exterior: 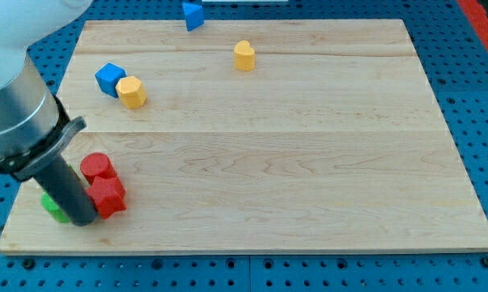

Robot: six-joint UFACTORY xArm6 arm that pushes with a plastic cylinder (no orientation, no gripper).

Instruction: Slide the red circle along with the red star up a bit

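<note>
The wooden board (293, 146) fills the view, plain grain, no brand, label or writing anywhere on it. Down at the view's bottom left the arm's grey body looms over the corner, and my tip (83, 221) sits right against the lower-left side of the red star (108, 197); no pincer here to clench or release, just a bare rod. The red circle (96, 167) sits touching the star's upper edge, so the pair is stacked and ready. This looks like the start of the push: contact made, both reds low on the board. Next move calls for a steady drive toward the view's top, centred so the circle doesn't slip sideways. A green block (53, 206) peeks out behind the rod; blue cube (109, 78) and yellow hexagon-like block (131, 91) touch, yellow block (244, 55) and blue block (193, 15) sit well apart.
</note>
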